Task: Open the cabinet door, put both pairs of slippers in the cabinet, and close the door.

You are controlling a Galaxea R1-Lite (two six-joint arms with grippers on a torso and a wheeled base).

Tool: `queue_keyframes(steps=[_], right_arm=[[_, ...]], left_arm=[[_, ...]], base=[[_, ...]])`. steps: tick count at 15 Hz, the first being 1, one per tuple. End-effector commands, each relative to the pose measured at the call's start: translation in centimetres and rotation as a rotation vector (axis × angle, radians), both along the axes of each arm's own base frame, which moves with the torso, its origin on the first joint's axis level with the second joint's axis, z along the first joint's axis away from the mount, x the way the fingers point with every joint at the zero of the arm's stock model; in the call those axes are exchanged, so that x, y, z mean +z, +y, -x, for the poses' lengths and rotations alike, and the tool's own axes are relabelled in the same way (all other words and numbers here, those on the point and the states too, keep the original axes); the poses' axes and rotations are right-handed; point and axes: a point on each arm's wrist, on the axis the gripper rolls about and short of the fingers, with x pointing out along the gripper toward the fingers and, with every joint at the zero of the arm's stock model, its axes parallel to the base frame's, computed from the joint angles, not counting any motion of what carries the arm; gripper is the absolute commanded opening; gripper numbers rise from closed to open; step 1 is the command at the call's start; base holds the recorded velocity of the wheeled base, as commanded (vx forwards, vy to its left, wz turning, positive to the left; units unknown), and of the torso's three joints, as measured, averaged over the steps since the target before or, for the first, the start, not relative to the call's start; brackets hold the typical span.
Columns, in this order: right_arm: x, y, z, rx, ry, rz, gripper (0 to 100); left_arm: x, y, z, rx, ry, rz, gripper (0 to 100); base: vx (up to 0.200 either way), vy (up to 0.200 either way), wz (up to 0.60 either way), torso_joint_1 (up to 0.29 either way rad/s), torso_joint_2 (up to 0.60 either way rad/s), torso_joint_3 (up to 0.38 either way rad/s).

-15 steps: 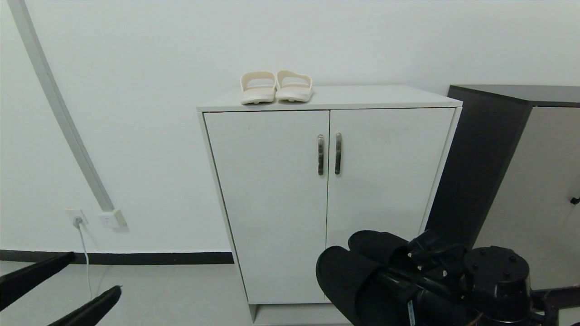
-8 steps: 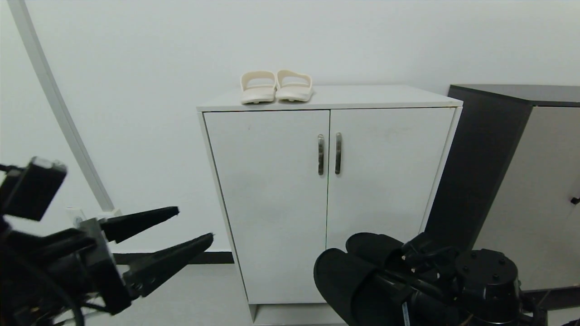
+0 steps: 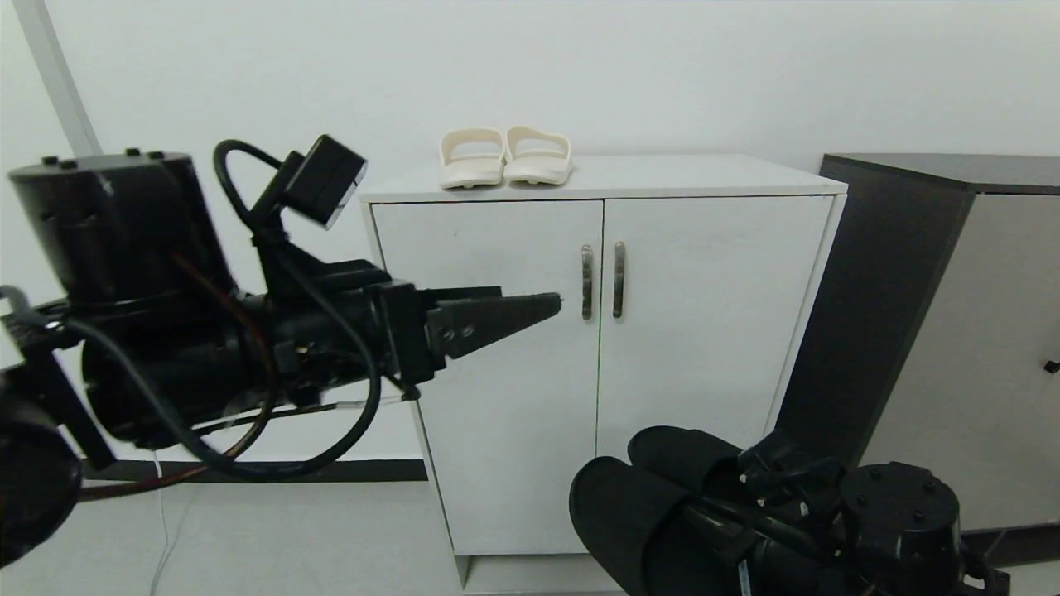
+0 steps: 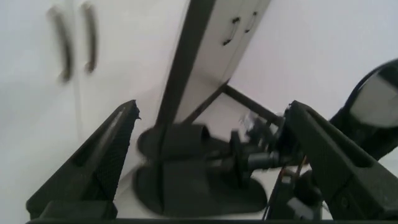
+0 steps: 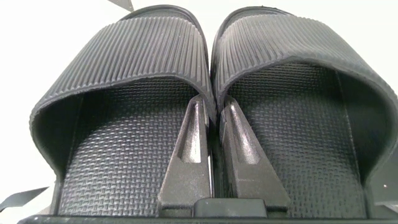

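dark cabinet [image 3: 936, 331]: far right, against wall [image 3: 704, 74] | grey conduit [image 3: 56, 79]: upper left | black baseboard [image 3: 397, 470]: wall foot

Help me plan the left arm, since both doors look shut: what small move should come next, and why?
Probably ease the open left pincer forward until it straddles the left door handle, then close. It sits level with that handle, still well short of it; the cabinet is shut, and the right pincer is busy holding the black slippers.

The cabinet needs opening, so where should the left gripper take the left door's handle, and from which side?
Grip the left handle mid-height, straight from the front. It is a slim upright bar, so the left gripper, open sideways, can likely close across it.
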Motion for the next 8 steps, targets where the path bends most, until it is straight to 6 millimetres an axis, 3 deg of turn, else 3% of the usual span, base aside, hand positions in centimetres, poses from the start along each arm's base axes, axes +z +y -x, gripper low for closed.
queue_keyframes(steps=[1, 5, 8], right_arm=[[0.0, 0.0, 0.1, 0.003, 0.001, 0.000, 0], [-0.2, -0.1, 0.3, 0.003, 0.007, 0.007, 0], [-0.3, -0.1, 0.2, 0.003, 0.011, 0.010, 0]], left_arm=[[0.2, -3.3, -3.2, -0.051, 0.025, -0.003, 100], [0.0, -7.5, -5.8, -0.173, 0.039, -0.006, 100], [-1.1, -9.1, -8.0, -0.161, 0.095, 0.008, 100]], base=[[0.000, 0.000, 0.00, 0.000, 0.00, 0.000], [0.000, 0.000, 0.00, 0.000, 0.00, 0.000], [0.000, 0.000, 0.00, 0.000, 0.00, 0.000]])
